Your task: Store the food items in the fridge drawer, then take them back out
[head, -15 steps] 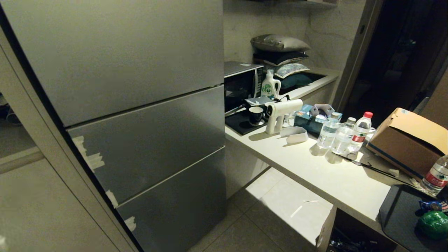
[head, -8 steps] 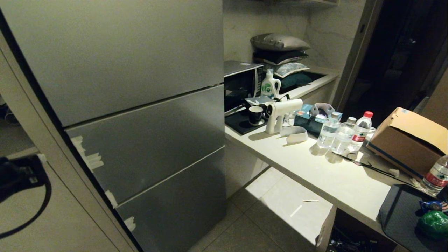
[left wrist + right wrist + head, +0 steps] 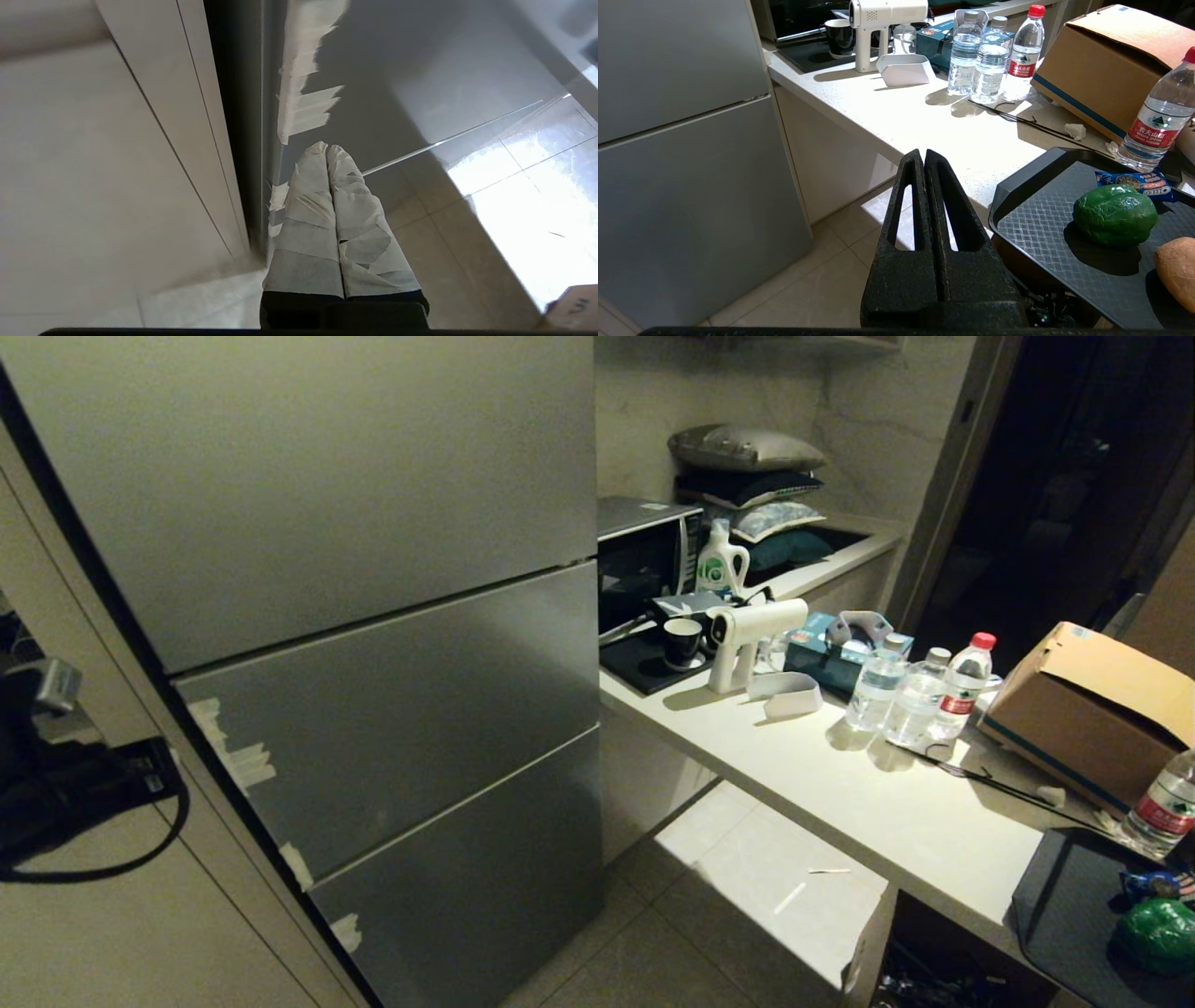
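Standing shut: fridge, all fronts closed, so the fridge drawer is hidden inside. Left gripper, taped jaws pressed together and empty, sits near the door's taped edge. Right gripper, jaws closed, idle. Bell pepper and tan-orange lump lie on the black tray on the surface. Risk: closed jaws may slip off the flush door edge, or wedge in the dark side gap.

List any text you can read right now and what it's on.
"OREO": blue snack packet on the black tray.
Red labels on the water bottles: Chinese characters, "农夫山泉".
White detergent bottle: green logo, unreadable.
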